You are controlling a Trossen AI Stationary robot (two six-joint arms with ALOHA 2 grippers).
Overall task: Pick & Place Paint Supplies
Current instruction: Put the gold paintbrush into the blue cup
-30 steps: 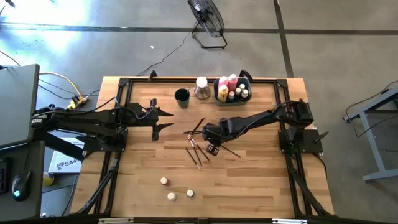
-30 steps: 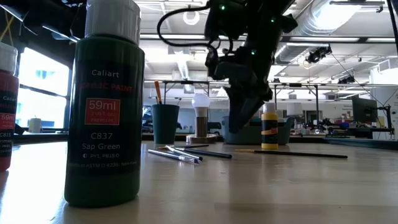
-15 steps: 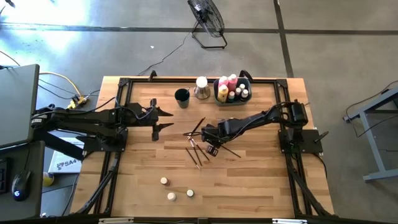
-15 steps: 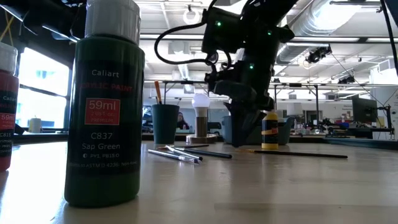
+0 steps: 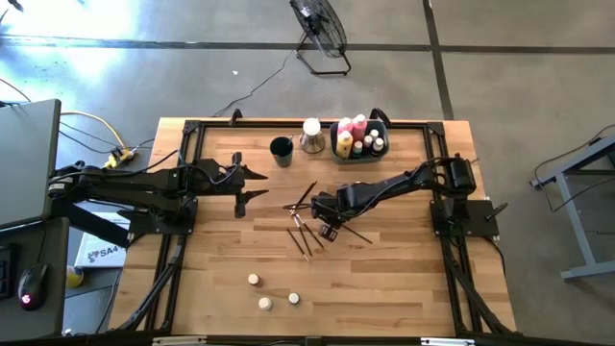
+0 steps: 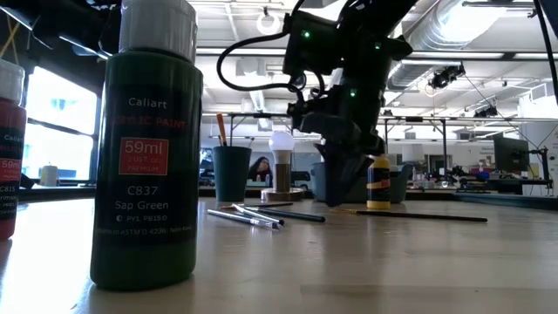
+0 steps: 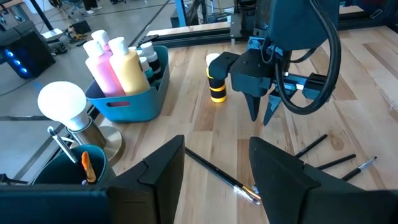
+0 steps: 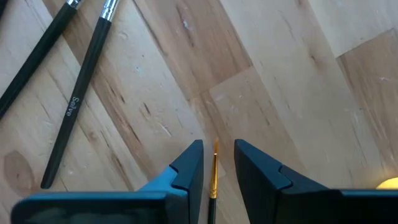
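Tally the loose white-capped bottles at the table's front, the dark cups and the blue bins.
White-capped bottles: 3
Dark cup: 1
Blue bin: 1
Total: 5

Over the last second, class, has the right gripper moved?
Yes. In the low view the right gripper has dropped toward the table, measured against the yellow-and-black bottle behind it, and now straddles a thin brush.

A: The green bottle (image 6: 148, 148) is cropped at the top in the low view, and the red bottle (image 6: 9, 148) is cut by the edge.

B: Yep, and the brush (image 8: 213, 180) is plainly visible between the right fingers (image 8: 186, 168).
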